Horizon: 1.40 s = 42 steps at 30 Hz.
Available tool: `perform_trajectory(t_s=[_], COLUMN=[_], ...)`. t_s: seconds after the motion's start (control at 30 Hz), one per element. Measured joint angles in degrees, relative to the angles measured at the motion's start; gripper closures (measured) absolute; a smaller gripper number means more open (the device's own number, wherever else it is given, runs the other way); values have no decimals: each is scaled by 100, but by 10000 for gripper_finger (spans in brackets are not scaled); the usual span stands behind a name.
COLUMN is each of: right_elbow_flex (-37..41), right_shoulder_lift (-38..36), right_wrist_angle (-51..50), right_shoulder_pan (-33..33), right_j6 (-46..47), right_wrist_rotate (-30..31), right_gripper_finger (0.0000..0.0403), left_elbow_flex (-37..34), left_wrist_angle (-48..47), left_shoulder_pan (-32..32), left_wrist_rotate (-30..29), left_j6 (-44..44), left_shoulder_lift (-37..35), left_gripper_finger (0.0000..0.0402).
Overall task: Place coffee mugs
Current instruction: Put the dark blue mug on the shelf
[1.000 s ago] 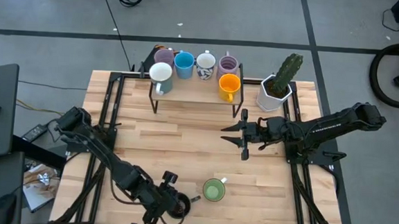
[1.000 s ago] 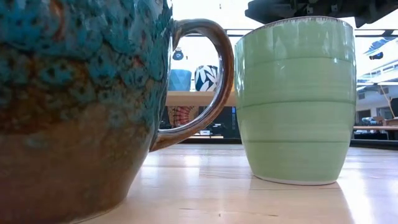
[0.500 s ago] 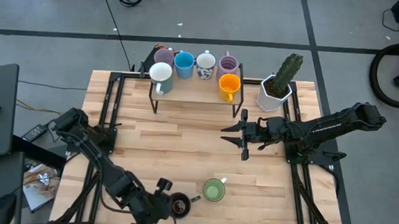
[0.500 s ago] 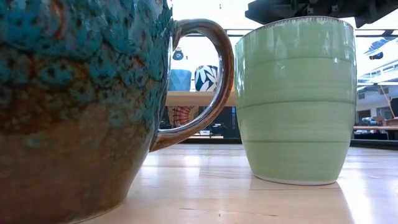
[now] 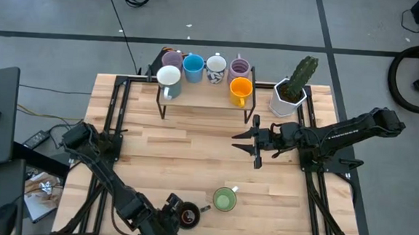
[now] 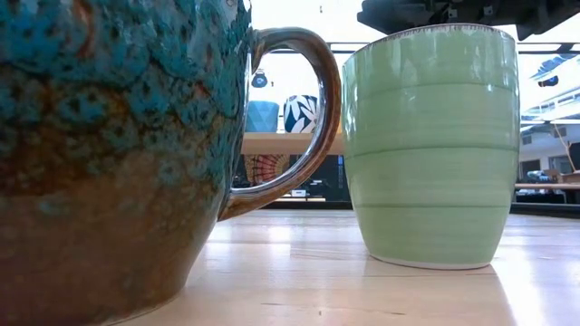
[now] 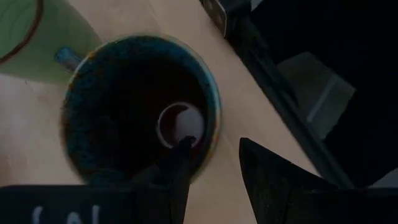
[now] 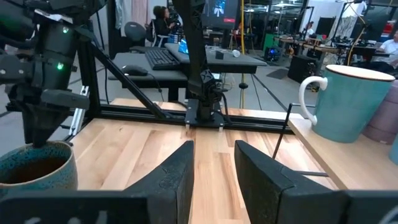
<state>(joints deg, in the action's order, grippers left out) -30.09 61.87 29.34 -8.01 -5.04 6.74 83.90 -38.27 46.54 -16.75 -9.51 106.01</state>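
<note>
A dark brown mug with teal glaze [image 5: 187, 216] stands upright on its base near the table's near edge, and it fills the left of the low view [image 6: 91, 163]. A green mug [image 5: 224, 199] stands just to its right [image 6: 421, 145]. My left gripper [image 7: 214, 162] is open above the brown mug's rim [image 7: 213, 127], one finger over the inside and one outside, with gaps showing on both sides. Several mugs stand on the rack [image 5: 203, 95] at the far edge: lilac, blue, white and orange. My right gripper [image 5: 256, 142] hovers open over mid-table.
A white faceted pot with a cactus [image 5: 290, 93] stands right of the rack. Black frame rails run along the table's left [image 5: 110, 126] and right [image 5: 315, 182] sides. Bare wood lies between the rack and the two near mugs. People sit at desks in the room beyond.
My left arm's elbow has sunk toward the near edge. The gripper has drawn a little toward the table's left off the brown mug, so the mug's inside shows more from above. Both mugs have stayed where they were.
</note>
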Motion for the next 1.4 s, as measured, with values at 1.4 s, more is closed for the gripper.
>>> perform_trajectory(t_s=[1.4], right_elbow_flex=[0], right_shoulder_lift=[2], right_wrist_angle=[-206], right_shoulder_pan=[-170], right_j6=[547], right_wrist_rotate=[-35], right_gripper_finger=[282], left_elbow_flex=[7], left_wrist_angle=[-1928], left_shoulder_pan=[-1379], left_wrist_rotate=[649], left_j6=[1204], left_shoulder_lift=[-280], left_gripper_finger=[359])
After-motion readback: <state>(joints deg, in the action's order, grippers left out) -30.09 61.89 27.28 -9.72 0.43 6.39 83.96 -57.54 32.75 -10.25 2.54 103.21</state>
